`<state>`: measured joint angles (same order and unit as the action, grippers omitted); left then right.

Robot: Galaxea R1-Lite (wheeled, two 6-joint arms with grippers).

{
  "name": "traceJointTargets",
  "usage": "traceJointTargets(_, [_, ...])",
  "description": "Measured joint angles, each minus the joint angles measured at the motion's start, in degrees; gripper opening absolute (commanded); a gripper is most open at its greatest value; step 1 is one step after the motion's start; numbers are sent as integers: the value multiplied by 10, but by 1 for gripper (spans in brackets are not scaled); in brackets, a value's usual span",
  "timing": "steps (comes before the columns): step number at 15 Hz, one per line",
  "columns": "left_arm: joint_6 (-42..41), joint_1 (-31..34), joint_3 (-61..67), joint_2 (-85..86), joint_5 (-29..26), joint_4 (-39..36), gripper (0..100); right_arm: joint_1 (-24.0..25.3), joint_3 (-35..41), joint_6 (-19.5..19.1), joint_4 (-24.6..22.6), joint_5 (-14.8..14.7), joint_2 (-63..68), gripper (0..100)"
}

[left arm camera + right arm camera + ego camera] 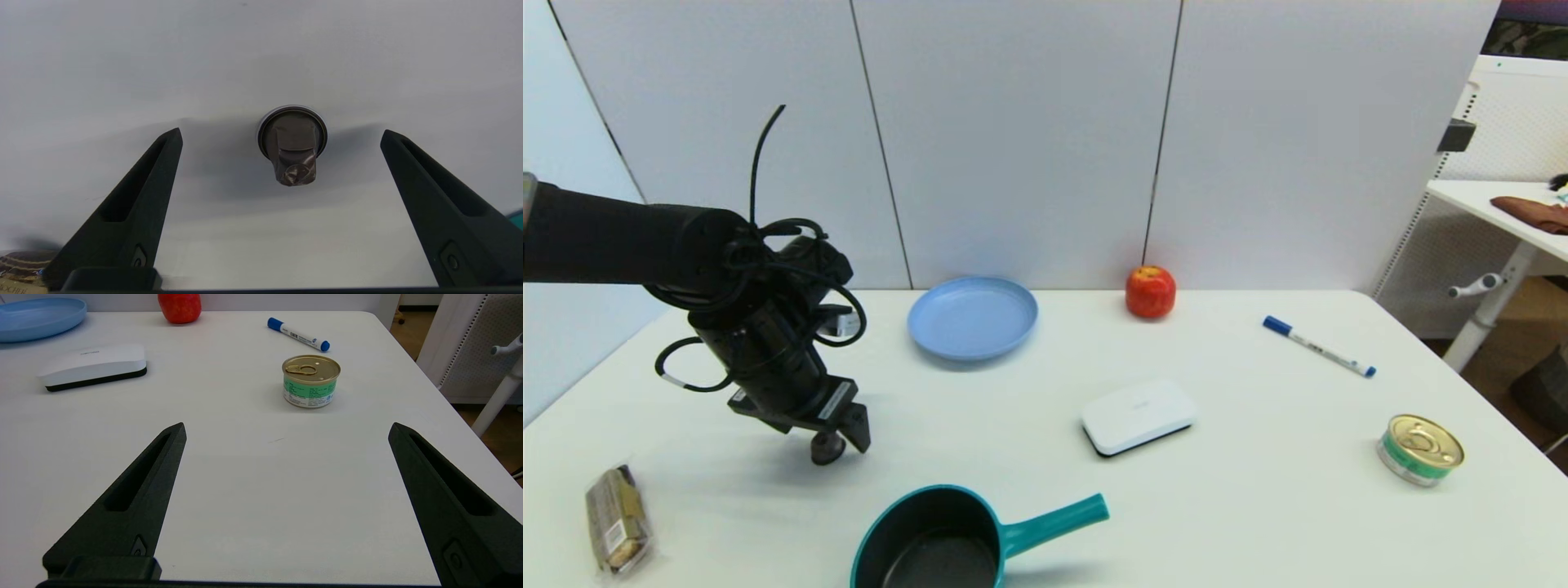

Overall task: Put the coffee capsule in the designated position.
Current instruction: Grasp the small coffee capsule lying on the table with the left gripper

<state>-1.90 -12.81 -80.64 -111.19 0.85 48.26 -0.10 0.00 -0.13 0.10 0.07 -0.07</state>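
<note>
Hovering over the near-left part of the white table [1258, 506], my left gripper [282, 134] has its fingers spread wide with nothing between them, and the coffee capsule [292, 145] sits on the surface straight ahead, centred in the gap. In the head view the capsule [827, 447] shows just under the gripper's body, apart from the teal pan [931, 543] and the wrapped snack [617, 518].

I judge the capsule light and thin-walled. Its foil-like skin looks creased near the narrow end, so it should dent under a hard squeeze, and its smooth tapered body may slip out of the pads. The wider rim rests on the table and the dome faces up. I would take hold low on the body, just above the rim, with gentle pressure.

The table is smooth, matt and level, and I expect the capsule to slide if nudged. Farther off stand a blue plate [972, 317], an apple [1150, 291], a white case [1139, 416], a marker [1319, 346] and a green tin can [1419, 449].

My right gripper [286, 433], fingers apart and empty, idles over bare table near the can. White panels close the back, and a second table stands to the right.
</note>
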Motion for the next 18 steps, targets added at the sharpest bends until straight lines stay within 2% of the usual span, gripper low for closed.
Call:
traceJointTargets(10, [0, 9, 1, -2, 0, 3, 100, 0, 0, 0, 0, 0, 0, 100])
traceJointTargets(11, [0, 9, 1, -2, 0, 3, 0, 0, 0, 0, 0, 0, 0, 100])
traceJointTargets(18, [0, 10, 3, -3, -4, 3, 0, 0, 0, 0, 0, 0, 0, 100])
